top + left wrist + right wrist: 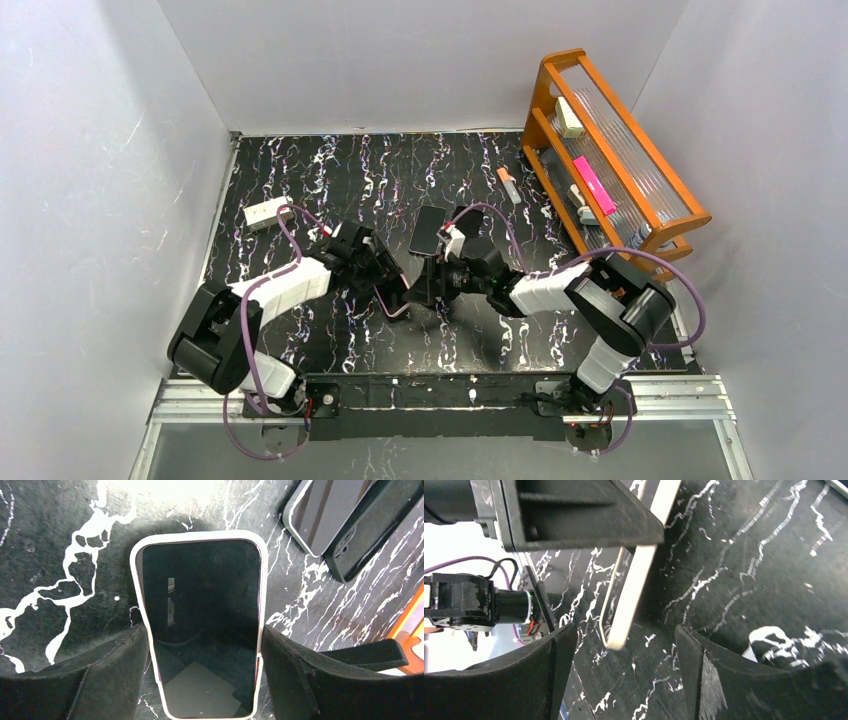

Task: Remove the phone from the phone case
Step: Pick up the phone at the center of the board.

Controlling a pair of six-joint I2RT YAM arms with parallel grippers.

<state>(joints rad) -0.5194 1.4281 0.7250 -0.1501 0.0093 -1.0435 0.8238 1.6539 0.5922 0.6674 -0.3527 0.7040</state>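
A phone in a white case point(200, 625) lies screen up between my left gripper's fingers. My left gripper point(205, 630) is shut on its two long sides near the lower half. In the right wrist view the cased phone point(634, 595) shows edge-on, tilted off the black marbled table point(774, 555), held under the left gripper's dark finger point(574, 515). My right gripper point(623, 635) is open and empty, with the phone's free end just beyond its fingertips. In the top view the two grippers, left point(398, 290) and right point(432, 285), meet at the table's middle and partly hide the phone.
A second phone with a silver rim point(325, 510) and a black case point(370, 530) lie side by side beyond the held phone; that phone also shows in the top view point(428, 230). An orange rack point(610, 150) stands at the back right. A white block point(265, 213) lies far left.
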